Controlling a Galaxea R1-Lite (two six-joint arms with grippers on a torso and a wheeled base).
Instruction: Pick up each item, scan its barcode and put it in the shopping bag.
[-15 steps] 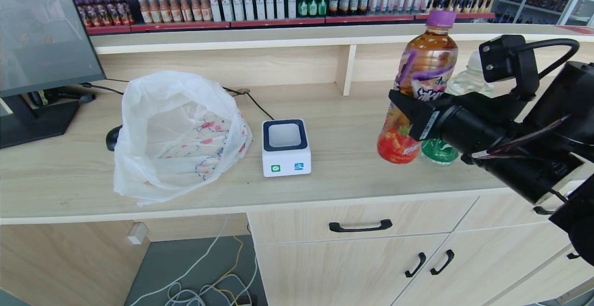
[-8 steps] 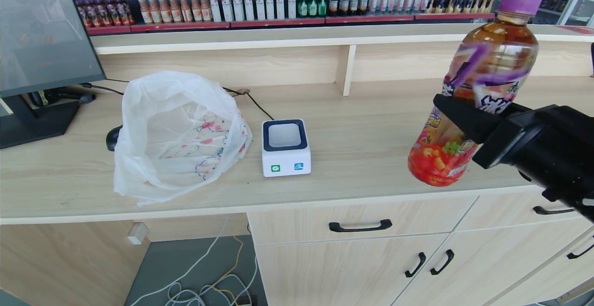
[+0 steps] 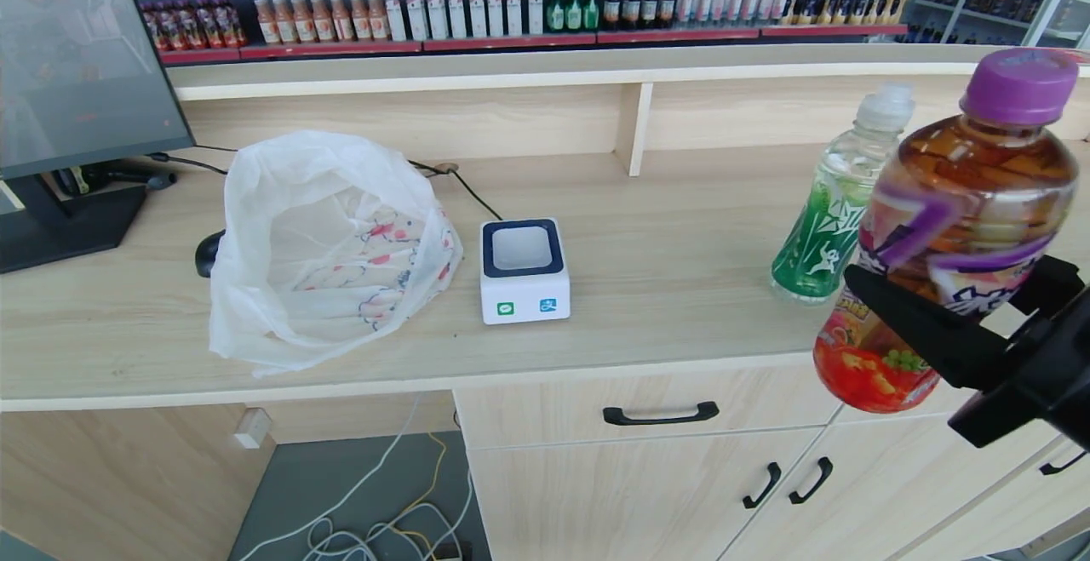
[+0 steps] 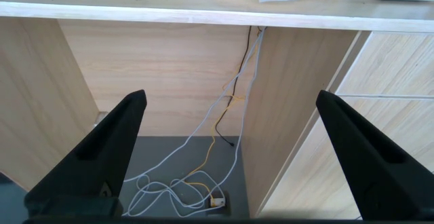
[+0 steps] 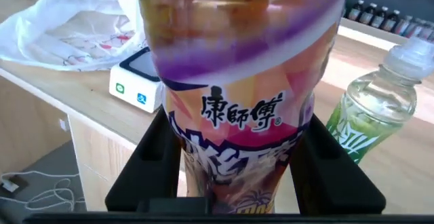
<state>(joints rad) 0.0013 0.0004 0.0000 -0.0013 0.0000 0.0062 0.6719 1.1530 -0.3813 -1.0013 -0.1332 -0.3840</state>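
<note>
My right gripper (image 3: pixel 962 323) is shut on a tea bottle (image 3: pixel 954 229) with a purple cap, held upright off the counter's front right edge. The right wrist view shows the tea bottle (image 5: pixel 244 95) clamped between the black fingers (image 5: pixel 152 149). A green-labelled clear bottle (image 3: pixel 830 203) stands on the counter behind it and appears as the green bottle (image 5: pixel 369 112) in the right wrist view. The white scanner box (image 3: pixel 523 269) sits mid-counter, with the open white shopping bag (image 3: pixel 324 246) to its left. My left gripper (image 4: pixel 230 156) hangs open below counter height, nothing between its fingers.
A monitor (image 3: pixel 77 59) on a black stand occupies the counter's far left, with a black mouse (image 3: pixel 204 252) by the bag. Cables (image 3: pixel 375 527) lie on the floor under the counter. Drawers (image 3: pixel 664 412) front the counter. Shelves of bottles (image 3: pixel 528 8) line the back wall.
The right gripper has lifted the tea bottle from beside the green bottle and carried it right and toward the camera, off the counter's front edge. The green bottle is uncovered.
</note>
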